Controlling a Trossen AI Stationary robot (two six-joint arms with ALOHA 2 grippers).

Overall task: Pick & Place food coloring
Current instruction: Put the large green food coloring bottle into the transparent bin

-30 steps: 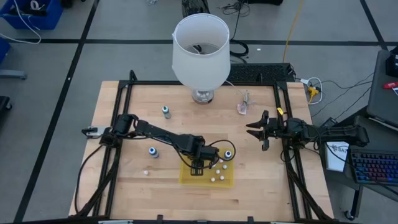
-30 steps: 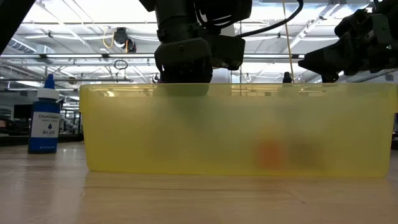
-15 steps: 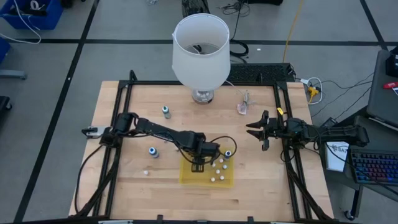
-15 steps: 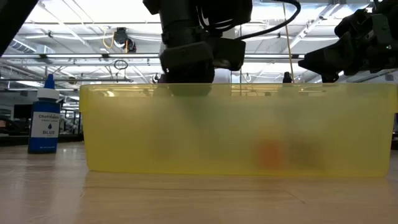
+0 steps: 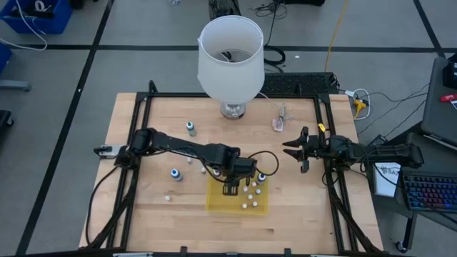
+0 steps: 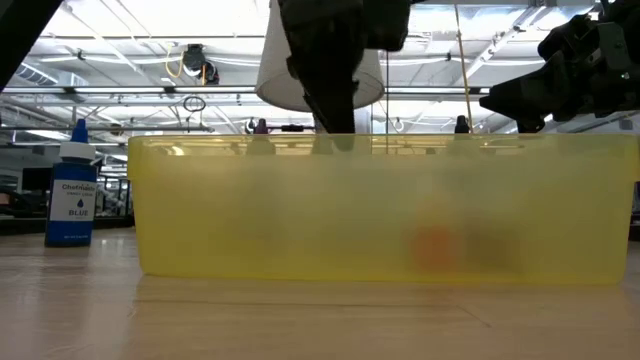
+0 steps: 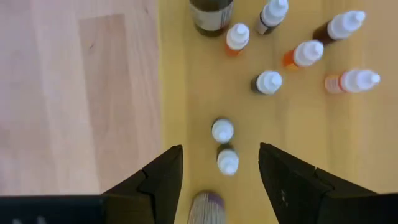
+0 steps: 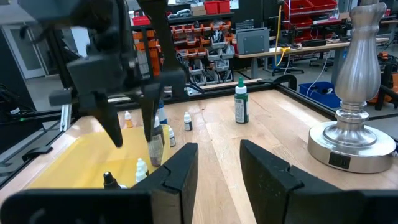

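The food coloring shows as several tiny white-capped bottles (image 7: 269, 81) standing upright on their bases in a shallow yellow tray (image 5: 214, 203). Their bodies are orange, red and dark. My left gripper (image 7: 221, 149) hangs open above the tray's left part, fingers pointing down. Two of the caps (image 7: 222, 131) stand below the gap and it touches none of them. In the low view its fingers (image 6: 333, 100) reach just to the tray's rim (image 6: 380, 140). My right gripper (image 5: 296, 150) waits open at the table's right side, level, with nothing between its fingers.
A lamp with a white shade (image 5: 230, 61) stands at the table's far middle. A blue-capped bottle (image 5: 262, 176) stands at the tray's far right corner. Two more bottles (image 5: 191, 128) (image 5: 175, 173) and a few tiny white-capped ones stand on the table left of the tray, and bare wood lies beyond them.
My left gripper has risen straight up out of the yellow tray, until only its fingertips reach the rim in the low view. The bottles in the tray stand as before.
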